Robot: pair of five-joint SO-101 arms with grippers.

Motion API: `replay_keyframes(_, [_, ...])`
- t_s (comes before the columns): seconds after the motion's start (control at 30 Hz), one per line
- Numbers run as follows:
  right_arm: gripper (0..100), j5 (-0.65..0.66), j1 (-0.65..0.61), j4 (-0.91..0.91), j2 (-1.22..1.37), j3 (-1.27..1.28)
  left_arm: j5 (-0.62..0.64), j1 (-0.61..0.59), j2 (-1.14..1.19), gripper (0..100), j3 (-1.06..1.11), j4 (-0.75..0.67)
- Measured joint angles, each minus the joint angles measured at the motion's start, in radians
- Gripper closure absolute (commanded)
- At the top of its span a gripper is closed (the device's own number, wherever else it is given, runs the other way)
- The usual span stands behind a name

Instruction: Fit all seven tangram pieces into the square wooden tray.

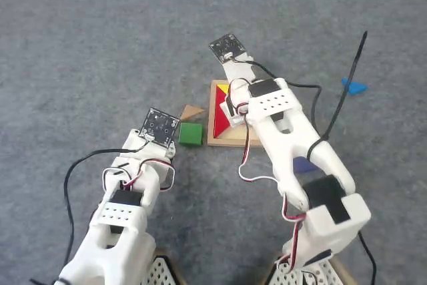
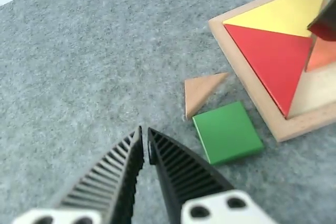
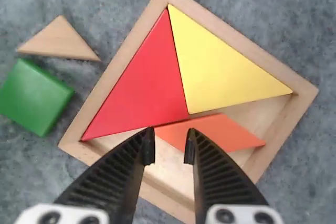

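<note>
The square wooden tray (image 3: pixel 123 61) holds a red triangle (image 3: pixel 144 87), a yellow triangle (image 3: pixel 215 66) and an orange parallelogram (image 3: pixel 215 132). My right gripper (image 3: pixel 168 145) hangs open just above the tray, with one end of the orange piece below the gap between its fingertips. A green square (image 2: pixel 227 132) and a tan triangle (image 2: pixel 200 90) lie on the felt beside the tray (image 2: pixel 251 77). My left gripper (image 2: pixel 144 132) is shut with nothing in it, low over the felt a short way from the green square (image 1: pixel 191 133).
Grey felt covers the table. A blue triangle (image 1: pixel 353 86) lies far to the right of the tray (image 1: pixel 223 141), past a black cable. A dark blue piece (image 1: pixel 305 163) shows partly under the right arm. Left of the green square the felt is bare.
</note>
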Motion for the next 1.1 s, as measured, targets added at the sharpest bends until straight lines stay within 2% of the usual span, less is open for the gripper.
replay_keyframes(0.5, [87.9, 0.000, -0.003, -0.044, 0.054, 0.041, 0.000, 0.002, 0.000, 99, 0.000, 0.000])
replay_keyframes(0.87, [88.0, 0.058, 0.000, -0.048, 0.049, 0.110, 0.000, 0.002, 0.000, 99, 0.000, 0.000])
replay_keyframes(1.1, [88.0, 0.057, 0.069, -0.011, 0.049, 0.115, 0.000, 0.002, 0.000, 99, 0.000, 0.000])
